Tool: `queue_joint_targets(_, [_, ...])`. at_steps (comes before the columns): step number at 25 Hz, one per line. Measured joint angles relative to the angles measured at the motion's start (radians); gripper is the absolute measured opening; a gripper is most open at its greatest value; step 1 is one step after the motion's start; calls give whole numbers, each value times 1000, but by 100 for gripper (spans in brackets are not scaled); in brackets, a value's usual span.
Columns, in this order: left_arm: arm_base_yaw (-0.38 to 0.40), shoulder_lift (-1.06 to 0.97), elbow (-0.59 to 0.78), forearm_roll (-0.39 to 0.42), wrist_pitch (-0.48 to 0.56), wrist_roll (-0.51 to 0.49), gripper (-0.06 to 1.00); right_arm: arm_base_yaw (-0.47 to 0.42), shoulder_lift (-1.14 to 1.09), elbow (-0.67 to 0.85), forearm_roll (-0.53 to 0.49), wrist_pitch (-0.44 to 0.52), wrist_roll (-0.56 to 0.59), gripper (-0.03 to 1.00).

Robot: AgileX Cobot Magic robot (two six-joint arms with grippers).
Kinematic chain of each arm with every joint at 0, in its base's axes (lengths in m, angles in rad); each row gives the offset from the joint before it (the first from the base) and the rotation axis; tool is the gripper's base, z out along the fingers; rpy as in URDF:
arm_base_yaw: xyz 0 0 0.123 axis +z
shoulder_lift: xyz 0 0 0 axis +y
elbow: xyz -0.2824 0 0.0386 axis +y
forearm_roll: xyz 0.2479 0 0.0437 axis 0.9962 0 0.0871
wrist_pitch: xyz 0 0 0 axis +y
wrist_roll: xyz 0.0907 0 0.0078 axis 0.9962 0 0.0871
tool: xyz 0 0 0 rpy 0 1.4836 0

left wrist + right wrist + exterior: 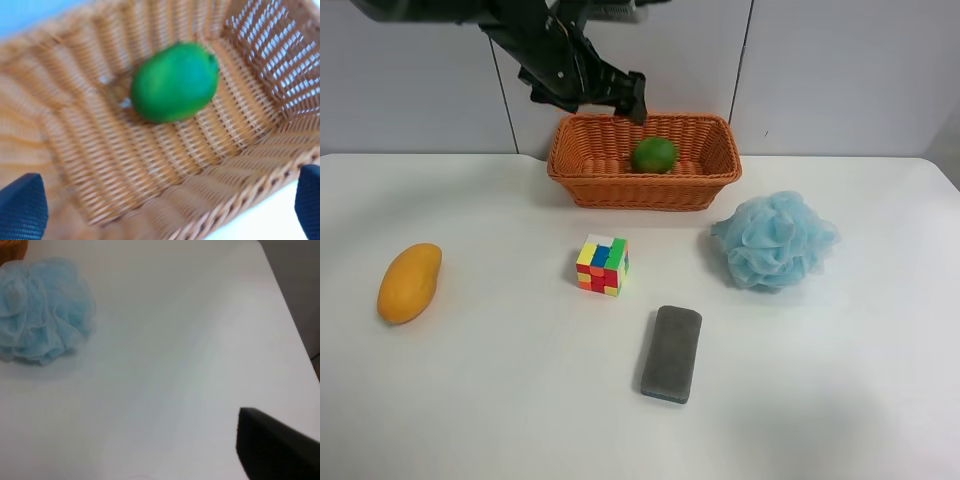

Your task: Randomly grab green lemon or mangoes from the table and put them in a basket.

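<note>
While one basket (75, 125) holds one green lemon (175, 82), left pincer (165, 212) gapes; one mango (409, 283) outside.

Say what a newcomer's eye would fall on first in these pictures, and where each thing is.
The wicker basket at the far edge of the table draws the eye, with the green lemon lying inside and the left pincer open above it. Next come the yellow-orange mango, alone at the exterior high view's left, and the bright Rubik's cube mid-table.
</note>
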Motion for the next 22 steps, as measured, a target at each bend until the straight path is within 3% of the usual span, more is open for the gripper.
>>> queue_joint_targets(7, [83, -270, 0, 188, 254, -1, 99, 0, 0, 0, 0, 0, 0, 99])
queue_joint_targets(13, [200, -520, 34, 324, 506, -5, 99, 0, 0, 0, 0, 0, 0, 99])
queue_joint_targets(22, [439, -1103, 371, 388, 567, -50, 99, 0, 0, 0, 0, 0, 3, 99])
